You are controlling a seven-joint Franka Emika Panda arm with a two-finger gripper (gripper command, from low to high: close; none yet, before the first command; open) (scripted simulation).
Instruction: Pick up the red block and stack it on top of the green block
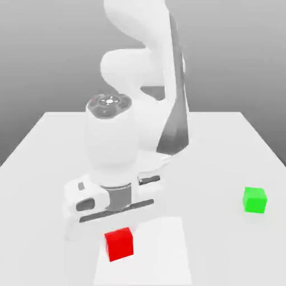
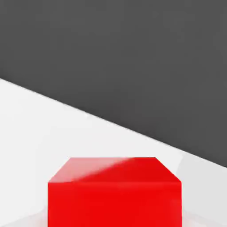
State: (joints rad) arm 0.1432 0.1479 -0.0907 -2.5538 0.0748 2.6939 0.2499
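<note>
The red block (image 1: 119,243) is held above the white table near the front, at the middle-left of the exterior view. My gripper (image 1: 114,215) grips it from directly above, its hand body just above the cube's top face. In the hand view the red block (image 2: 114,195) looms large and close, with its top face and one side showing. The green block (image 1: 254,199) sits alone on the table toward the exterior view's right, far from the gripper and a little farther back than the red one.
The white table (image 1: 223,145) stretches back under the arm. The arm's thick white links (image 1: 145,84) rise behind the hand. In the hand view the table's edge (image 2: 133,128) runs diagonally, with dark background beyond it.
</note>
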